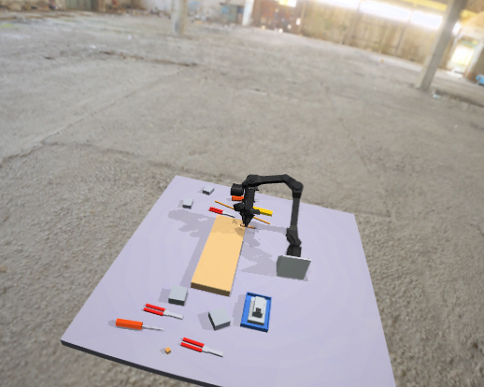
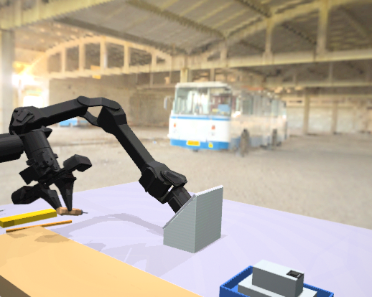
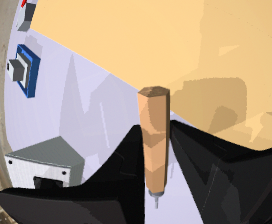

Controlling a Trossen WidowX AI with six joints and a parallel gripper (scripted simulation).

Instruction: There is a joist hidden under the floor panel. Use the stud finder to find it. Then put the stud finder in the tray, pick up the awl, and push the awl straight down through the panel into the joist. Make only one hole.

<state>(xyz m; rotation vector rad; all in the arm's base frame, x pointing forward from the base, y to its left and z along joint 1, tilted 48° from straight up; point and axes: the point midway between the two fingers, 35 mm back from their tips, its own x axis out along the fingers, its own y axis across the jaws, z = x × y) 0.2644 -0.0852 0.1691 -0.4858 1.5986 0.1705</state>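
My gripper [image 1: 246, 225] [image 2: 64, 209] [image 3: 153, 128] is shut on the awl's wooden handle. The awl [image 2: 72, 211] [image 3: 155, 160] lies nearly level across the fingertips, its short metal shank pointing to the right in the exterior view. It is held low, near the far end of the floor panel [image 1: 218, 257] [image 2: 59, 265] [image 3: 112, 40]. The light-orange panel lies flat; no hole can be made out in it, and the joist is hidden. The stud finder [image 1: 256, 312] [image 2: 275, 277] [image 3: 16, 70], grey and white, sits in the blue tray [image 1: 255, 328] [image 2: 235, 279] [image 3: 33, 88].
A yellow bar [image 1: 263, 211] [image 2: 27, 217] and a thin orange stick [image 2: 42, 225] lie beyond the panel's far end. Grey blocks [image 1: 177, 295] [image 1: 219, 319], red-handled tools [image 1: 192, 344] and an orange screwdriver [image 1: 129, 323] lie near the front. The arm's grey base [image 1: 292, 267] [image 2: 194, 226] stands right of the panel.
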